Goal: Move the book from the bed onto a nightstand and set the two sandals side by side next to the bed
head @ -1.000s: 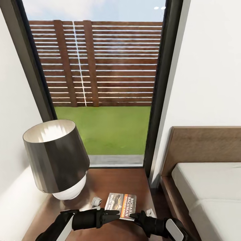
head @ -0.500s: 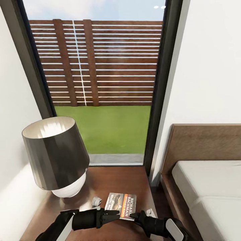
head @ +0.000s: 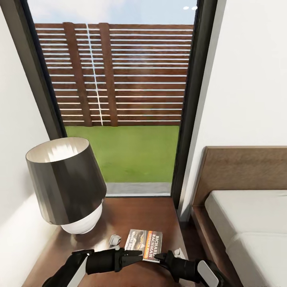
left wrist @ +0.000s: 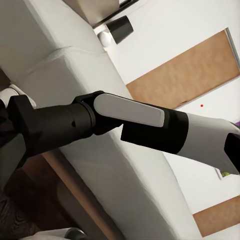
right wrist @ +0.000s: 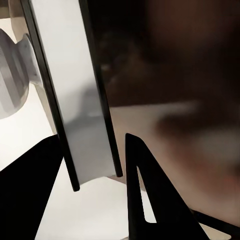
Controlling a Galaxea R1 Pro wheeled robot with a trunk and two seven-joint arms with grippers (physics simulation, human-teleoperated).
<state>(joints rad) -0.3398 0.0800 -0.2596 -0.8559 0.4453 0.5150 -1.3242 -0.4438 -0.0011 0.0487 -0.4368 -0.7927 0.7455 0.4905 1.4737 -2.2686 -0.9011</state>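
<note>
The book [head: 144,240], a thick hardback with an orange band, is over the front of the dark wooden nightstand [head: 135,215]. My right gripper [head: 158,257] is at its near right corner. In the right wrist view the book's pale page edge [right wrist: 75,100] runs between the two dark fingers [right wrist: 145,200], which are open around it. My left gripper [head: 137,254] points at the book's near left edge; its jaws are not readable. The bed [head: 247,215] with its light mattress is to the right. The sandals are out of view.
A lamp [head: 63,179] with a dark shade and white base takes up the nightstand's left half. A small white object [head: 115,239] lies left of the book. A tall window [head: 123,119] is behind, and white walls stand on both sides. The left wrist view looks across my right forearm [left wrist: 130,112].
The whole picture has slid up slightly, so the camera moved. The book and both grippers hold the same places relative to each other.
</note>
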